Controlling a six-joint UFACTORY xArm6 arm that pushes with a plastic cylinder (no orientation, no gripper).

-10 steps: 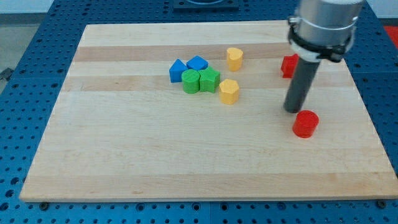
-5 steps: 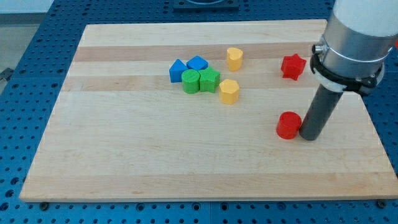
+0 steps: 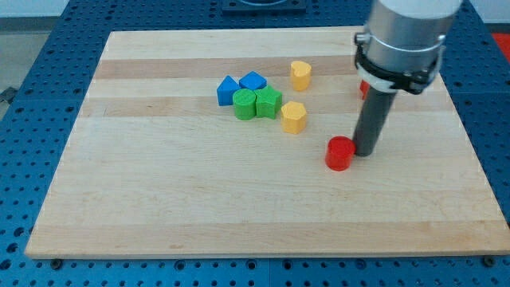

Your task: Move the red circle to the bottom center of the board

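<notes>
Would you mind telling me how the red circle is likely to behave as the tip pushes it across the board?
The red circle looks squat and flat-based, so it will probably slide rather than tip or roll. Its round side gives my tip, at its right, little to bear on, so an off-centre push may let it slip aside. The smooth board should offer little drag.

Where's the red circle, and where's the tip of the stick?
red circle [image 3: 339, 153], camera view, middle of the block.
my tip [image 3: 367, 151], camera view, very bottom end of the rod, beside the circle's right.

My arm: pale grey cylindrical housing, black collar ring beneath, straight dark rod ending in my tip [image 3: 367, 151].
</notes>
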